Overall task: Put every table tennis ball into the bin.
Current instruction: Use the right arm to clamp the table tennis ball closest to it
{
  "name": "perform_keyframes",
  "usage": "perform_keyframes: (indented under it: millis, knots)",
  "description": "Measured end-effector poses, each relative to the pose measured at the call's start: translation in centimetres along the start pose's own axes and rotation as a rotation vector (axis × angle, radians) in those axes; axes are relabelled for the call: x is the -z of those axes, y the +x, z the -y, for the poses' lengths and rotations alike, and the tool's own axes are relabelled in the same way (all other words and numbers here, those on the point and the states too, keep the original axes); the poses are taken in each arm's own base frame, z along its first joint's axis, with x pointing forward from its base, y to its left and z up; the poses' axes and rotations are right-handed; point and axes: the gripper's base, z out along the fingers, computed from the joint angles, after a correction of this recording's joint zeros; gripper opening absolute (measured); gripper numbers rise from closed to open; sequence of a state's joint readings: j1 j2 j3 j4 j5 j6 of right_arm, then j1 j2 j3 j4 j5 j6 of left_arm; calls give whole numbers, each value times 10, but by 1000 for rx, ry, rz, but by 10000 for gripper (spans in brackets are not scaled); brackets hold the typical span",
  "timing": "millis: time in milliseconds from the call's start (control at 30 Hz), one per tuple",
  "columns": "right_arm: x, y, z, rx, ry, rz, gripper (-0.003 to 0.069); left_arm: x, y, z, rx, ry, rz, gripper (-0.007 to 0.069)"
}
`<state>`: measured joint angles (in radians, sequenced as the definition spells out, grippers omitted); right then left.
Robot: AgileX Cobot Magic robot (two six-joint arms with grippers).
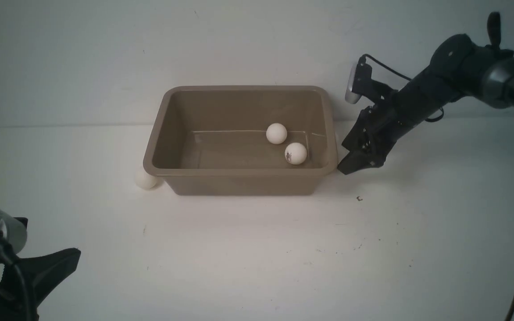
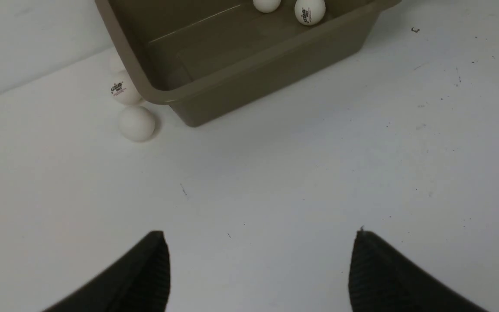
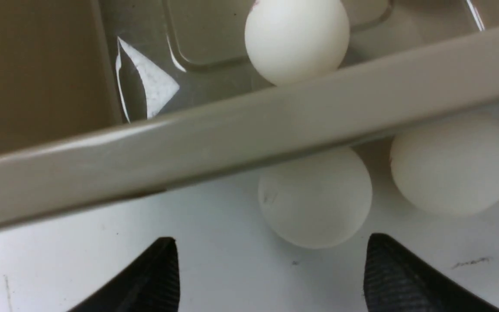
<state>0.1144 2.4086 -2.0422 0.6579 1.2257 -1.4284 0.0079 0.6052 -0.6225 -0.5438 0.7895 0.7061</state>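
Nothing here can truly be read. The small white plastic ball (image 2: 309, 11) lying inside the taupe rectangular plastic bin (image 2: 275, 69) carries a dark printed logo. A second white plastic ball (image 2: 123, 90), on the white counter (image 2: 275, 173) at the bin's corner, bears a dark-and-reddish one. Both are too small and blurred to make out.

White tabletop (image 1: 257, 258), dark-specked.
Bin (image 1: 239, 185) on it; table tennis balls (image 2: 136, 123) by its left corner, two other balls (image 3: 314, 197) beside its right wall.
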Motion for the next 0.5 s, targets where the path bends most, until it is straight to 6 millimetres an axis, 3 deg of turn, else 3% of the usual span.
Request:
perform_keyframes:
  millis: [367,500]
  knots:
    - [-8,2,0,-21,-16,25,514,0,0,0,0,0,0,499]
    - [-15,-6,-4,-3,-17,29,514,0,0,0,0,0,0,499]
